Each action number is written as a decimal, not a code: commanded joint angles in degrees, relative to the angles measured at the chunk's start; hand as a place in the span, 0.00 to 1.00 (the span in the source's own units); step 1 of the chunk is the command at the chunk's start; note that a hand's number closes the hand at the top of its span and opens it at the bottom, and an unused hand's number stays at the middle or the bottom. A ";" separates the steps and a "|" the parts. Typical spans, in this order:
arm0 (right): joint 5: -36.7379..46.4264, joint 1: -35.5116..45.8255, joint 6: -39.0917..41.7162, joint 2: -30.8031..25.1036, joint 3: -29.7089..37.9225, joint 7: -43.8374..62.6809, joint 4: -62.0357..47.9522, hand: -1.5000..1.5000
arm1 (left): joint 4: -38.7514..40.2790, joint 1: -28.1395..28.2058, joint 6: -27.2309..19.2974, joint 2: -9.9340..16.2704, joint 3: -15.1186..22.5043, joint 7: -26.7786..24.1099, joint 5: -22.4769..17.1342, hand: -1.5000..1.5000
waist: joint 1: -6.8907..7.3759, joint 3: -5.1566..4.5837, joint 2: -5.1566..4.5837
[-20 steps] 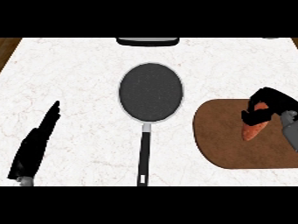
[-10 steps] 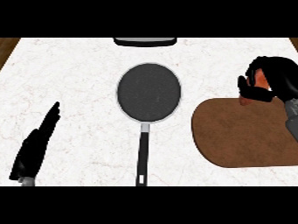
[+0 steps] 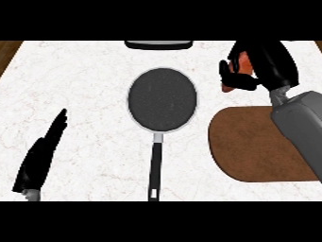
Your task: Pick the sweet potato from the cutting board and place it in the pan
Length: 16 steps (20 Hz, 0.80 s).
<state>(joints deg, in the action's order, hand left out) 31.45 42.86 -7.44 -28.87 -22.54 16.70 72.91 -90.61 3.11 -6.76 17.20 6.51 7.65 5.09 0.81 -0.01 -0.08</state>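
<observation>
Sweet potato now higher, mostly hidden in right hand.

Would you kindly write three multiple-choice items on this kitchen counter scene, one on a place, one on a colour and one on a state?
1. Where is the sweet potato?
A. lying in the pan
B. in the right hand, right of the pan
C. on the cutting board

2. What colour is the cutting board?
A. brown
B. white
C. green

3. How is the left hand?
A. curled round the pan's handle
B. open, fingers straight
C. pressing on the board

Answers:
1 B: the right hand curls round it beside the pan, beyond the board.
2 A: the board's bare top shows brown.
3 B: it lies open at the view's lower left, touching nothing.
</observation>
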 commanded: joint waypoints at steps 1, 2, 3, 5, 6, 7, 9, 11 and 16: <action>-1.11 8.40 2.66 7.73 1.11 1.20 -6.23 1.00 | -0.79 -0.26 0.02 1.01 -1.30 -0.41 0.78 0.50 | 0.91 -0.01 -0.16; -0.22 7.87 0.29 10.43 0.76 -0.63 -9.25 1.00 | -0.21 -2.06 3.06 1.81 -2.30 1.21 -1.96 0.50 | 0.75 0.00 -0.25; 0.38 9.80 -0.45 12.75 1.07 -0.54 -12.50 1.00 | -0.20 -0.39 0.95 0.05 -0.65 -0.37 0.29 0.50 | 0.94 0.00 -0.28; 0.06 12.04 -1.11 16.01 2.54 -1.10 -17.30 1.00 | 0.32 -0.09 1.24 -0.32 -0.44 -0.64 0.52 0.50 | 0.92 0.00 -0.29; -0.02 13.28 -1.61 16.78 3.52 -3.89 -22.17 1.00 | 0.93 -1.42 0.76 -0.50 -0.46 -0.94 1.37 0.50 | 1.02 0.00 -0.41; 0.61 15.36 -1.96 19.61 3.02 -1.47 -24.01 1.00 | -2.01 -1.73 0.42 -1.10 0.58 2.87 1.51 0.50 | 1.41 0.02 -0.43; -0.96 16.47 -2.93 21.86 5.06 -5.48 -29.09 1.00 | -0.54 -2.33 1.56 0.56 -1.86 1.78 0.46 0.50 | 1.45 0.02 -0.56; -0.35 18.99 -3.22 22.96 6.09 -8.55 -36.08 1.00 | -3.95 -0.92 1.74 -0.43 0.00 3.57 0.81 0.50 | 1.82 0.04 -0.58; 2.69 22.63 -6.75 28.62 4.70 -9.32 -48.29 1.00 | 0.09 -1.83 2.62 -1.10 0.39 -0.24 1.25 0.50 | 2.88 -0.02 -1.16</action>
<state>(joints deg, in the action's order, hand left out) 32.62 62.64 -12.32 -3.97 -17.36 9.07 33.34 -91.26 1.21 -4.50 16.90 5.78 8.60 5.62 3.03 -0.01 -0.95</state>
